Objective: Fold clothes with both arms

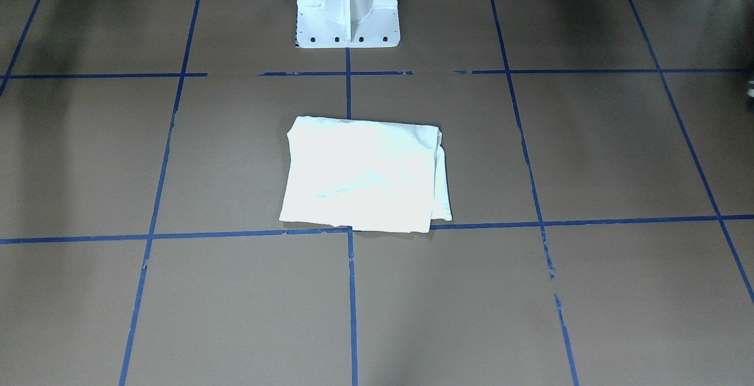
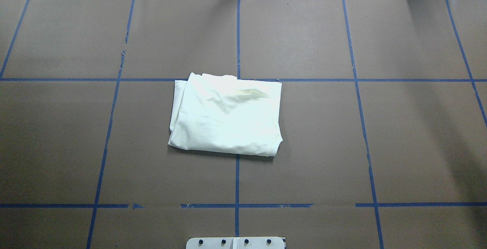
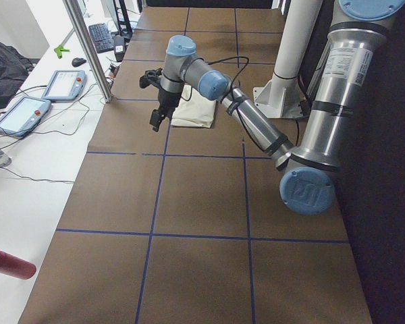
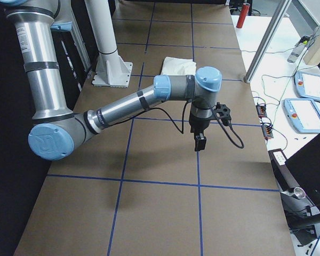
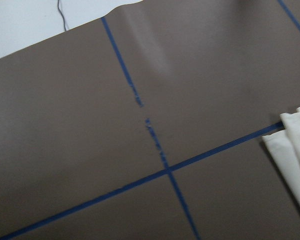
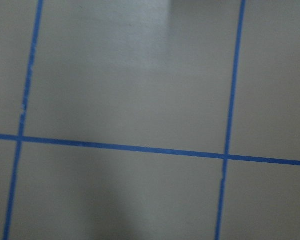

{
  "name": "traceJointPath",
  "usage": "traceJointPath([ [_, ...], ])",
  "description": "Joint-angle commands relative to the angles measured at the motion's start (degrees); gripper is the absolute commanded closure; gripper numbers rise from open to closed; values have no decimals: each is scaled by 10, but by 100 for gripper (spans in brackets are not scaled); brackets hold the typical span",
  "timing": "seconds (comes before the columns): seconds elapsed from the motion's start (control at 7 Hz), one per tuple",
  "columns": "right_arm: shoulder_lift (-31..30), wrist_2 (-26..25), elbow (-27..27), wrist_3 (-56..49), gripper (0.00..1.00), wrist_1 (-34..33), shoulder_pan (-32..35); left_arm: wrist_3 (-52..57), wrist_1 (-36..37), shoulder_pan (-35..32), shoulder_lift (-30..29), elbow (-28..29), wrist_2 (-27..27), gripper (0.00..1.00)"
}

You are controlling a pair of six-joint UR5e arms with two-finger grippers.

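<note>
Brown paper-covered table (image 2: 312,154), blue tape grid (image 2: 380,80). Cream-white shirt (image 2: 226,116) folded to rectangle at centre, plain side up. Left gripper (image 3: 155,120) and right gripper (image 4: 200,143) hover clear of the shirt; jaw opening cannot be told.

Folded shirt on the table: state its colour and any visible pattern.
Plain cream-white folded shirt, no print showing; clearest in the overhead exterior view.

shirt (image 5: 295,150): cut off by the left wrist view's right edge
left pincer (image 3: 155,121), right pincer (image 4: 200,143): side views only, jaw stance unreadable
pedestal base (image 1: 347,12): top cropped
</note>
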Motion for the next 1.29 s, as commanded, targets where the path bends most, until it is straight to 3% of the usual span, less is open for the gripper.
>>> traceJointPath([
  [0.0,-84,9,-10,-33,0,12,47,85,4,-98,6,126,-67,0],
  [0.29,-121,4,-21,-29,0,92,47,85,6,-102,47,181,-69,0],
  [0.57,-120,10,-43,-19,0,94,46,64,3,-101,90,164,-108,0],
  [0.71,-120,16,-43,-18,0,94,46,13,-2,-101,95,156,-108,0],
  [1.14,-110,29,-44,-17,0,93,46,10,0,-100,93,154,-101,0],
])
